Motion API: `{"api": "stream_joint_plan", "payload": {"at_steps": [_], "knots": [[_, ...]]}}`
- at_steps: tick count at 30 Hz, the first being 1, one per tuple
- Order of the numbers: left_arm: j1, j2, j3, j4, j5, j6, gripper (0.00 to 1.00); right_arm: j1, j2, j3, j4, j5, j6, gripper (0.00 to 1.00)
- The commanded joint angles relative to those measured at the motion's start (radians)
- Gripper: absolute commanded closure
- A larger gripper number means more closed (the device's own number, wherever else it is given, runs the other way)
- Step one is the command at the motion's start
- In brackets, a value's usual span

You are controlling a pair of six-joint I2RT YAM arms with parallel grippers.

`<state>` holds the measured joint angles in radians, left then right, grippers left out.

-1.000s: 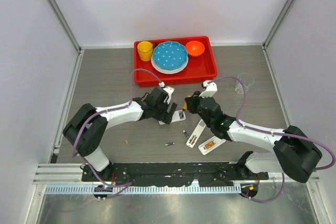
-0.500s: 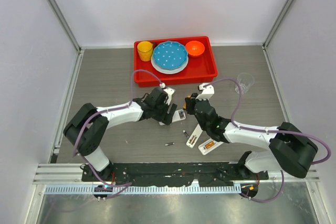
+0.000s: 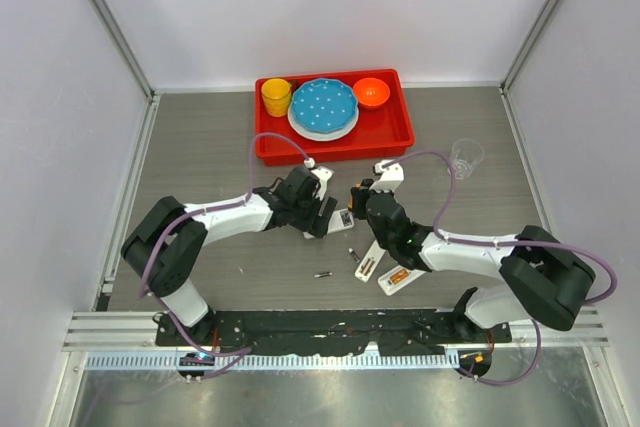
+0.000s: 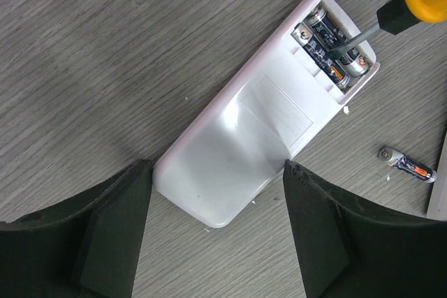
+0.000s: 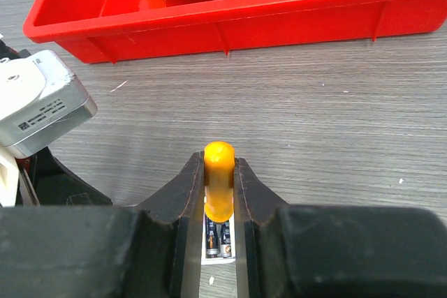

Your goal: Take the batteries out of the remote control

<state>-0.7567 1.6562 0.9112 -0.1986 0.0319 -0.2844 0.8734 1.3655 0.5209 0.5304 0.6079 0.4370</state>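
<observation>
The white remote control (image 4: pixel 237 144) lies back-up on the table, its compartment open with two dark batteries (image 4: pixel 332 40) in it. My left gripper (image 4: pixel 216 235) has the remote's near end between its open fingers. My right gripper (image 5: pixel 218 165) is shut on the orange handle of a screwdriver (image 5: pixel 218 193). The screwdriver's tip rests in the compartment (image 4: pixel 342 47), over the batteries (image 5: pixel 218 239). Two loose batteries (image 3: pixel 323 274) (image 3: pixel 353 254) lie on the table nearer the arm bases. One of them shows in the left wrist view (image 4: pixel 407 164).
Two white remote pieces (image 3: pixel 373 255) (image 3: pixel 403 276) lie right of the loose batteries, the second with something orange on it. A red tray (image 3: pixel 400 132) at the back holds a yellow cup, a blue plate and an orange bowl. A clear cup (image 3: pixel 466 157) stands at the right.
My right gripper with the screwdriver has shifted slightly left, closer over the remote's compartment. The left gripper and the remote have not moved.
</observation>
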Motion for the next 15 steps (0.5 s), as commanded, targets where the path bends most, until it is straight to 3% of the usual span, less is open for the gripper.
{"api": "stream_joint_plan", "payload": {"at_steps": [1,8,15], "knots": [[-0.001,0.022,-0.011,0.045,0.051,-0.012,0.24,0.009,0.026,0.024,0.028,0.035,-0.001,0.99],[-0.001,0.046,-0.029,0.087,0.083,-0.021,0.31,0.007,0.081,-0.004,0.042,0.012,0.095,0.99],[0.000,0.088,-0.035,0.105,0.125,-0.019,0.42,-0.091,0.122,-0.128,0.198,-0.207,0.331,0.99]]}}
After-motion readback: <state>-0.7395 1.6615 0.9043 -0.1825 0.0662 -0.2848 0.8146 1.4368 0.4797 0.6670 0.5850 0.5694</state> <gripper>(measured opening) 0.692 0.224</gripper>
